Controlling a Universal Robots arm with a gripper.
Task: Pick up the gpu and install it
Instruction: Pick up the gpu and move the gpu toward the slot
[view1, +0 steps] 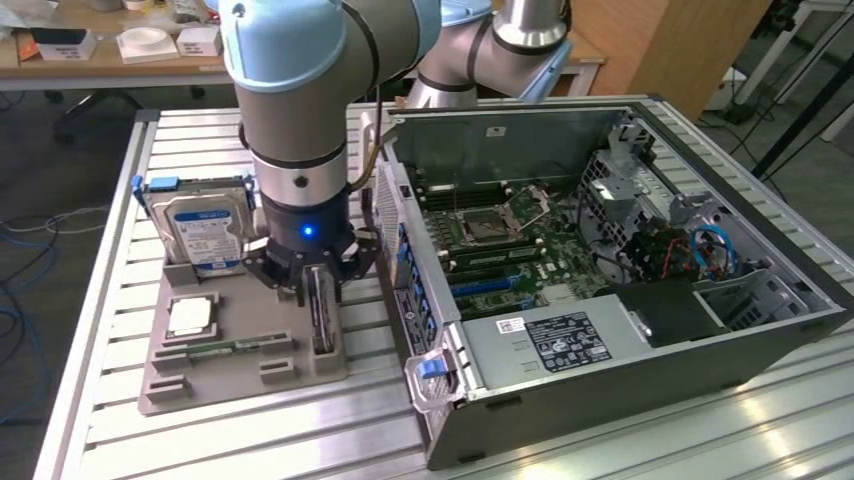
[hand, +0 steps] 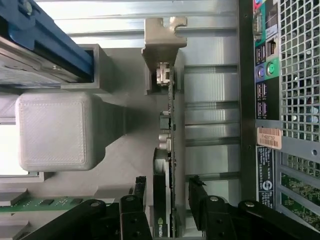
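One gpu (hand: 166, 145) standing on edge, centred between spread pincer (hand: 169, 181) jaws.

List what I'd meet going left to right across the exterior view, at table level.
Hard drive standing in the grey tray → gpu on edge in that tray, the open claw straddling it → open computer case, with the motherboard and then the blue cables inside.
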